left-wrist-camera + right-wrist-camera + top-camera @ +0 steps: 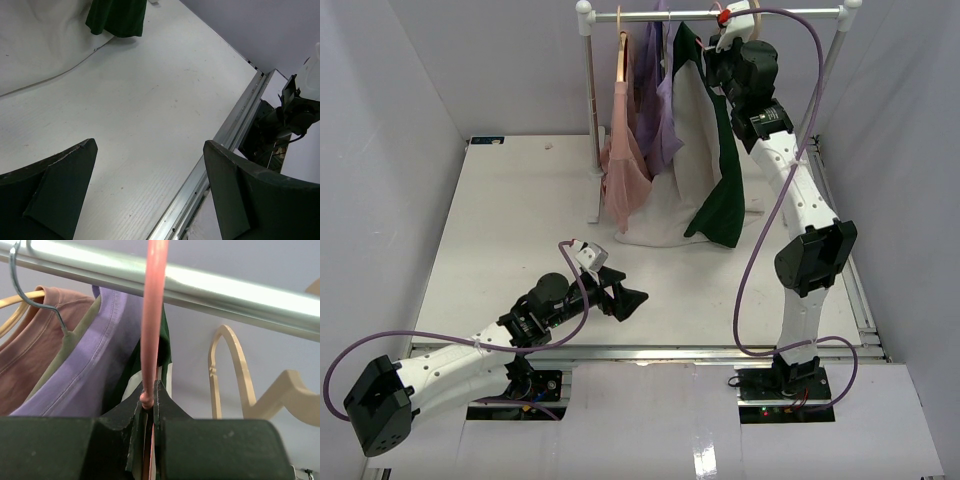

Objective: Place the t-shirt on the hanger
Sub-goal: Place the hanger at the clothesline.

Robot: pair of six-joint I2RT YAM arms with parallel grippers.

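Note:
The cream-white t-shirt point(685, 180) with dark green sleeves hangs from the rail, and its hem rests on the table. Its green edge point(117, 17) shows in the left wrist view. It also shows behind the hook in the right wrist view point(165, 347). My right gripper point(732, 35) is raised to the rail. In the right wrist view it point(149, 392) is shut on the thin pink hanger point(152, 315), whose hook runs up over the rail. The hanger's body is hidden. My left gripper point(625, 297) is open and empty well above the table's front point(150, 145).
A dusty-pink garment point(625, 165) and a lilac garment point(660, 110) hang left of the t-shirt on the metal rail point(225, 290). A beige wooden hanger point(235, 370) hangs to the right. The rack post point(592, 110) stands at the back. An aluminium edge strip point(225, 145) borders the table.

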